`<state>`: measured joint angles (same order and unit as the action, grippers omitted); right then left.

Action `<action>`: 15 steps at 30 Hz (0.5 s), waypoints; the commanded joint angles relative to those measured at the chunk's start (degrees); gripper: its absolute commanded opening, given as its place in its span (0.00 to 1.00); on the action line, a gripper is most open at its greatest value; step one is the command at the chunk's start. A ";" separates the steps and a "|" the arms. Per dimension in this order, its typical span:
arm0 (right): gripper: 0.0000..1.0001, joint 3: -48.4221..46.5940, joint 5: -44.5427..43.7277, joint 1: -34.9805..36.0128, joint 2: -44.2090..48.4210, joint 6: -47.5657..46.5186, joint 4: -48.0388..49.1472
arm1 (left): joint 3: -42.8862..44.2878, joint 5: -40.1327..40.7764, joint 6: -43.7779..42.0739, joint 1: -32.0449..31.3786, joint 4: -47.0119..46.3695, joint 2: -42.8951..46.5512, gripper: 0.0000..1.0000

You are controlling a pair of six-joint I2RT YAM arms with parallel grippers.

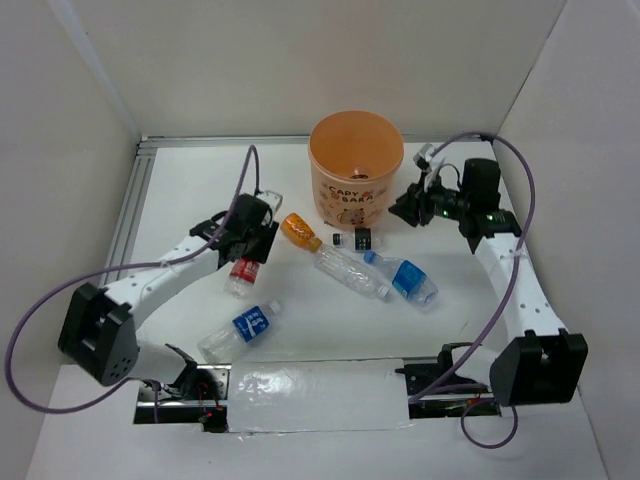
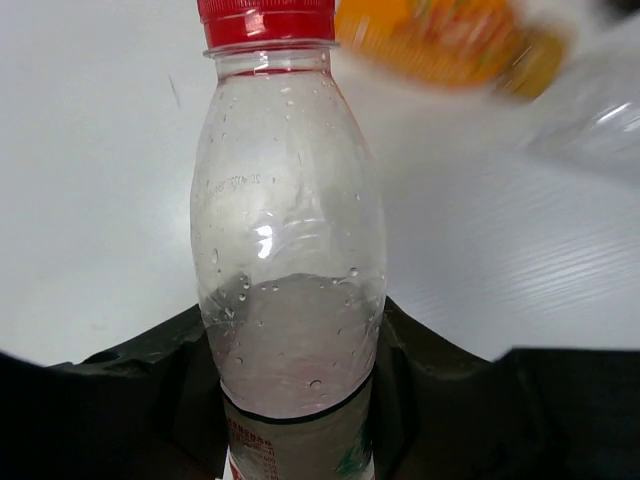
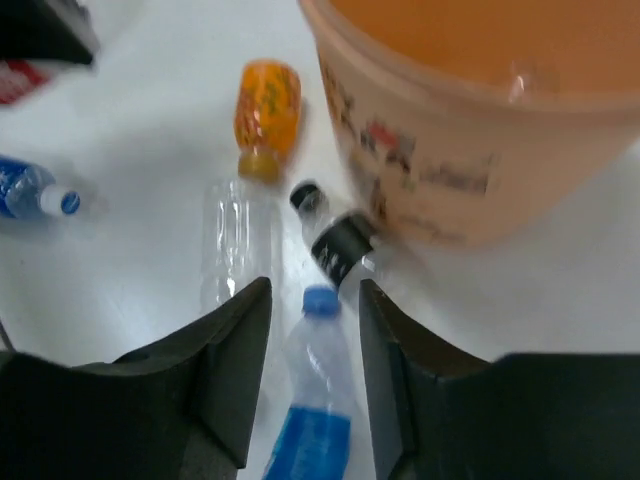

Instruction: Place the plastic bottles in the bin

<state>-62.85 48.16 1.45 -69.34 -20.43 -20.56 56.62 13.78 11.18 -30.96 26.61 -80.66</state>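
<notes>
At the far edge of the table [image 1: 200, 190], near its middle, stands the bin [image 1: 356, 195]: a round, translucent orange plastic bucket, upright, mouth open, with printed lettering and a cartoon on its side. A small pale shape shows on its floor; what it is cannot be told.

These bottles are outside the bin:
- Just beside its near side lie the orange bottle [image 1: 297, 230] and the tiny dark-labelled bottle [image 1: 361, 239].
- Toward the middle of the table lies the unlabelled clear bottle [image 1: 349, 272], ribbed along its body, with the blue-labelled bottle [image 1: 408, 279] close on its right.
- Toward the near-left corner lies the second blue-labelled bottle [image 1: 241, 329], well apart from the bin.

Left of the table's middle, the left fingers [image 2: 140, 400] are clamped on the red-capped bottle [image 2: 290, 250], one on each side of its lower body. This bottle is smooth clear plastic with droplets on its wall and a red label. The orange bottle lies between it and the bin.

The right fingers [image 3: 225, 370] are apart and hold nothing. They hang beside the bin's right side, above the cap end of the blue-labelled bottle
</notes>
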 commanded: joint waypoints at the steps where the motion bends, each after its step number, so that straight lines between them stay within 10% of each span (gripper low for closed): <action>1: 0.49 7.02 -4.91 -1.80 7.36 -5.05 -2.90 | 9.45 -2.59 2.36 -1.29 0.46 7.53 0.19; 5: 1.00 16.42 -8.43 -2.95 14.05 -7.79 -5.20 | 20.69 -8.85 3.58 -3.05 -3.83 6.93 0.19; 15: 1.00 22.06 -13.26 -6.29 14.76 -8.40 -7.04 | 40.21 -12.91 8.58 -4.72 -35.53 -12.66 0.24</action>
<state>-41.65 37.08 -4.16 -54.87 -27.59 -26.92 92.44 1.74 16.86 -35.29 5.69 -88.44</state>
